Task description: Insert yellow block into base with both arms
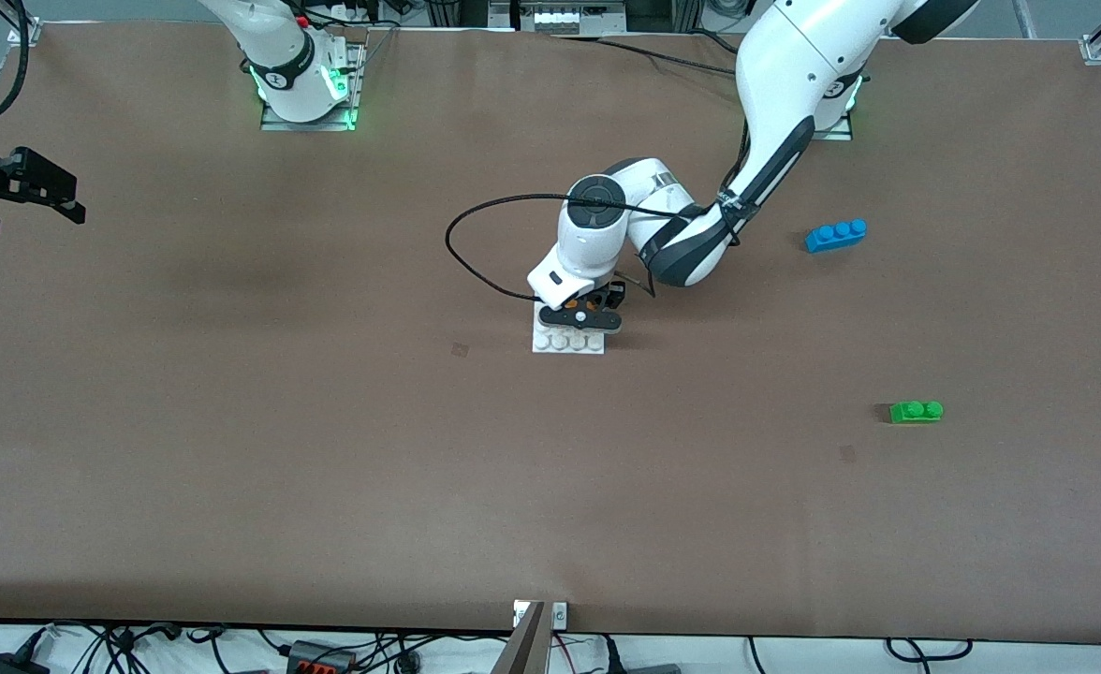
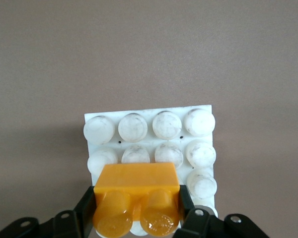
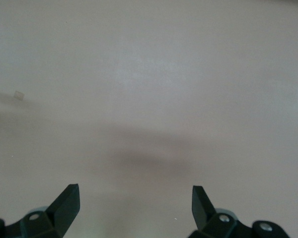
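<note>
Left gripper (image 2: 136, 218) clamps glossy yellow block (image 2: 137, 191) over studded white base (image 2: 154, 131). Right gripper (image 3: 135, 201) waits, jaws apart, above matte brown table (image 1: 326, 449). Blue brick (image 1: 835, 234), green brick (image 1: 917, 411) well apart.

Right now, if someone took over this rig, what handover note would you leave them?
Left end effector: shut on the yellow block, over the base.
Right end effector: open, holds nothing, waits over the table at the right arm's end.
Base: flat on the table, mid-table. Blue brick and green brick lie toward the left arm's end, untouched.
Done: block picked up and brought over the base.
Left: whether the block is pressed onto the studs yet cannot be told; seat it, steadying the base with the right arm if needed, then release.
</note>
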